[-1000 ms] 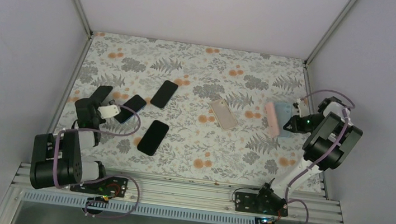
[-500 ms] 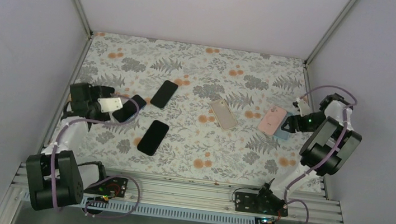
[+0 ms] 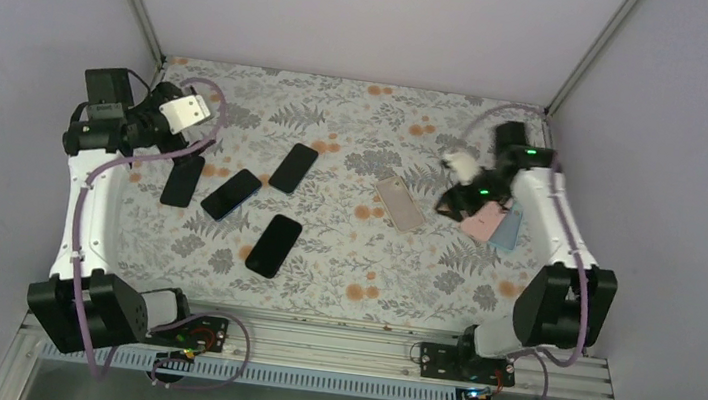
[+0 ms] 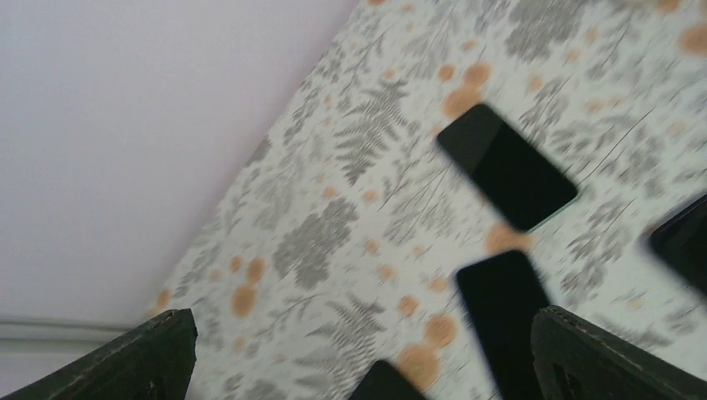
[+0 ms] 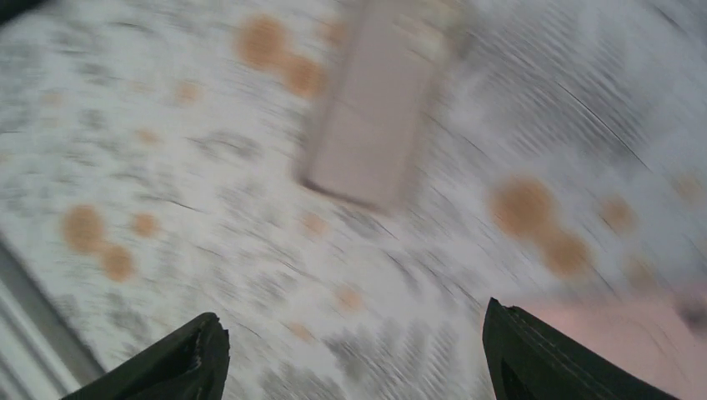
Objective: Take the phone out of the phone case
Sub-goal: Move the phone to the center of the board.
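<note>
Pink case (image 3: 484,221) lies right, overlapping blue case (image 3: 508,231); can't tell what's inside. Beige case (image 3: 400,203) centre. Black phones (image 3: 273,245) left, bare. Left gripper (image 4: 367,354) and right gripper (image 5: 358,350) both released, empty.

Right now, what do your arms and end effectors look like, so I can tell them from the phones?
The left arm and right arm have white links and bulky black joint housings, each trailed by a lilac cable. Small green lights glow on the right arm. The left end effector and right end effector each show two dark matte fingers.
</note>
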Available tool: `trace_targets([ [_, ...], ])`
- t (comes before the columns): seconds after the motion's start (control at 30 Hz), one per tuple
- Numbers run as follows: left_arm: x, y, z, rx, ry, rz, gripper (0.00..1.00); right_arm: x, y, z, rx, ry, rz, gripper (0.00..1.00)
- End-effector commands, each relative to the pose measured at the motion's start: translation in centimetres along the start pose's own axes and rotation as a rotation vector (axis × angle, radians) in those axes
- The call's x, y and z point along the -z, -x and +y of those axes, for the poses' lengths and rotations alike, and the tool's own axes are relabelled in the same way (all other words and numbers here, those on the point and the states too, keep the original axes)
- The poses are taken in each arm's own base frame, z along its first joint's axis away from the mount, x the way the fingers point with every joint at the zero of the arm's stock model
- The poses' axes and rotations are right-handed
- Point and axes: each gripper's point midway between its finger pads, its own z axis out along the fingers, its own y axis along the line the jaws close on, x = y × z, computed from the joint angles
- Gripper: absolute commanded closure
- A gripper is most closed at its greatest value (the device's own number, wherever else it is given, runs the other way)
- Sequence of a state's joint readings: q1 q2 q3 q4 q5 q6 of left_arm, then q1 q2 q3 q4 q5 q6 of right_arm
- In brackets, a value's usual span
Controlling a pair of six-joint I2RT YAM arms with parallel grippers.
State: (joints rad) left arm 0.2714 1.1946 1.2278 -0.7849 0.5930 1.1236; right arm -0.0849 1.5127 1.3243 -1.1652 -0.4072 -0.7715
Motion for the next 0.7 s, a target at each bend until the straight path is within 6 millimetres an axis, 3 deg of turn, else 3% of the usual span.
trace_targets([
  [0.0, 0.7, 3.5, -2.2, 0.221, -0.173, -0.153, 0.05, -3.1, 4.0, 10.2, 0.189, 0.100, 0.028, 0.25],
  [0.07, 0.9, 4.4, -2.2, 0.248, -0.183, -0.173, 0.24, -4.9, 4.9, 14.6, 0.298, 0.154, 0.064, 0.37],
  [0.17, 1.2, 5.1, -2.0, 0.285, -0.182, -0.183, 0.87, -8.2, 4.9, 21.1, 0.494, 0.219, 0.130, 0.60],
  [0.2, 1.3, 5.2, -1.9, 0.295, -0.176, -0.182, 0.96, -9.4, 4.9, 22.8, 0.549, 0.227, 0.149, 0.73],
  [0.23, 1.4, 5.3, -1.8, 0.300, -0.171, -0.183, 0.98, -10.4, 5.2, 24.6, 0.601, 0.233, 0.155, 0.89],
  [0.27, 1.5, 5.4, -1.8, 0.304, -0.167, -0.184, 0.98, -12.4, 5.4, 26.0, 0.634, 0.241, 0.187, 0.96],
  [0.4, 2.1, 5.8, -1.3, 0.318, -0.119, -0.197, 0.98, -15.7, 8.1, 33.0, 0.791, 0.254, 0.153, 0.96],
  [0.5, 2.5, 6.0, -0.5, 0.331, -0.061, -0.202, 0.98, -17.7, 10.8, 37.1, 0.858, 0.249, 0.101, 0.96],
  [0.67, 3.0, 5.8, 0.7, 0.353, 0.021, -0.191, 0.98, -20.9, 15.2, 40.2, 0.871, 0.241, 0.053, 0.96],
])
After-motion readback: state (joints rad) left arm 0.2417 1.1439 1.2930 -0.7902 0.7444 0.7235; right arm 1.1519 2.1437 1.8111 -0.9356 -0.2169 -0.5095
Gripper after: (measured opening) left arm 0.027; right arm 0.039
